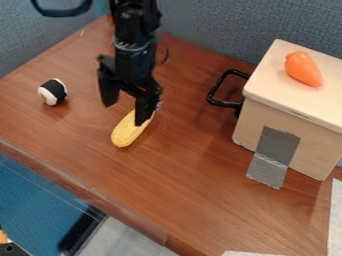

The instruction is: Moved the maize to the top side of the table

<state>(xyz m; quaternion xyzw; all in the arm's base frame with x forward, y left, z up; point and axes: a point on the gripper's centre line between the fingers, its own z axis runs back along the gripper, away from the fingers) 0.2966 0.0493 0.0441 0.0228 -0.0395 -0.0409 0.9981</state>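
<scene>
Maize (129, 132) partly hidden behind the released, spread pincer (123, 114), arm (135, 22) cropped by top edge

Moderately bright, diffuse light, apparently from above; the lid (270, 70) of the wooden box (317, 150) is brightest, its front duller; soft shadows darken the worktop (180, 200) beside the box and below the sushi piece (53, 92).
</scene>
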